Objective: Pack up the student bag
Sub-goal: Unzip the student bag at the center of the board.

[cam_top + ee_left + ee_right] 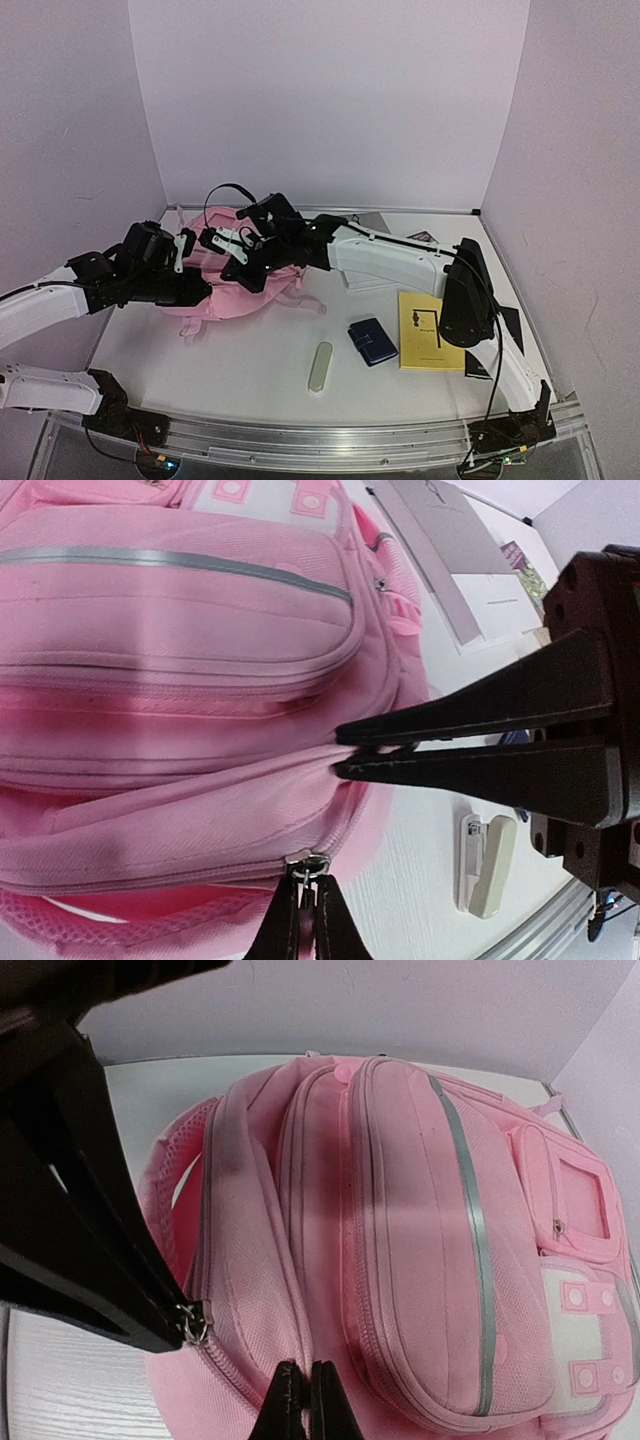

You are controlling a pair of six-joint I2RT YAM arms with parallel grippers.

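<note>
The student bag [235, 290], a pink backpack, lies on the white table at the left. In the left wrist view my left gripper [308, 880] is shut on the metal zipper pull [308, 862] of a side zip on the student bag [180, 680]. My right gripper [305, 1385] is shut on a fold of pink fabric between two pockets of the student bag [420, 1240]. The right fingers [470, 705] show from the side, pinching the fabric just above the zip. From above, both grippers, left [208, 290] and right [238, 278], meet over the bag.
A yellow book [425, 330], a dark blue wallet [372, 340] and a pale oblong stapler [320, 367] lie on the table right of the bag. White papers [365, 275] lie under the right arm. Walls stand close on three sides.
</note>
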